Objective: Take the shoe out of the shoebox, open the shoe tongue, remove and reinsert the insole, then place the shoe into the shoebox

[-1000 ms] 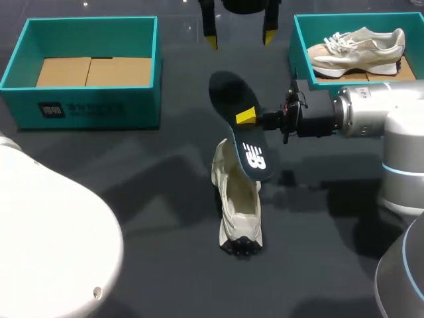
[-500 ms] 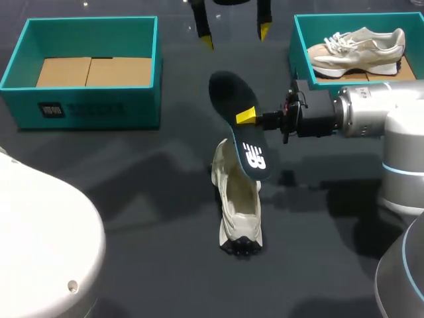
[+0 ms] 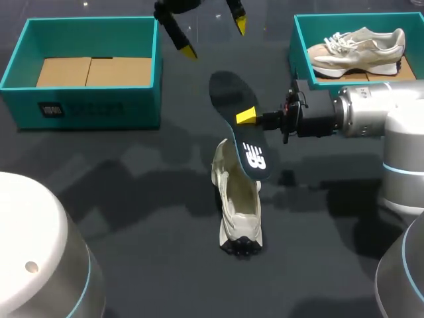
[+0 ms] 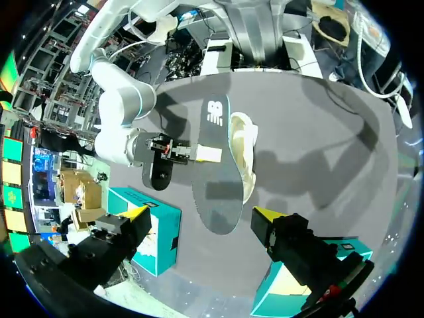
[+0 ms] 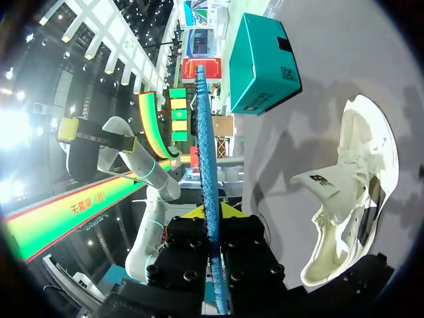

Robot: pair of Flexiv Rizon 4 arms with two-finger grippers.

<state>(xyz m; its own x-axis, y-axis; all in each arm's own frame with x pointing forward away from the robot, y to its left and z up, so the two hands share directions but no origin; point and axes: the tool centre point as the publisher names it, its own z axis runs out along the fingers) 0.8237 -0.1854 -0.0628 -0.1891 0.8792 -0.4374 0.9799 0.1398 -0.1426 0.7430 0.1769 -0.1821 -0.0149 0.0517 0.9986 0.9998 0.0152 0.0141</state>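
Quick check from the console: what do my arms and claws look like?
The left arm and right arm have rounded silver-white shells with thin light-blue rings at the joints. The right wrist carries a black block with small red parts. The left claw and right claw have black fingers with bright yellow tips.

Bare tabletop [image 3: 132, 212] lies left and near of the shoe [image 3: 240, 212], with an open lane between the left shoebox [image 3: 99, 109] and the insole [image 3: 228, 96]. The middle is obstructed by the shoe and by the insole clamped in the right claw [image 3: 246, 118] over its far end. The right arm [image 3: 358, 116] bars the approach in front of the right shoebox [image 3: 293, 50], and the left claw [image 3: 214, 38], fingers spread, hangs at the far middle.
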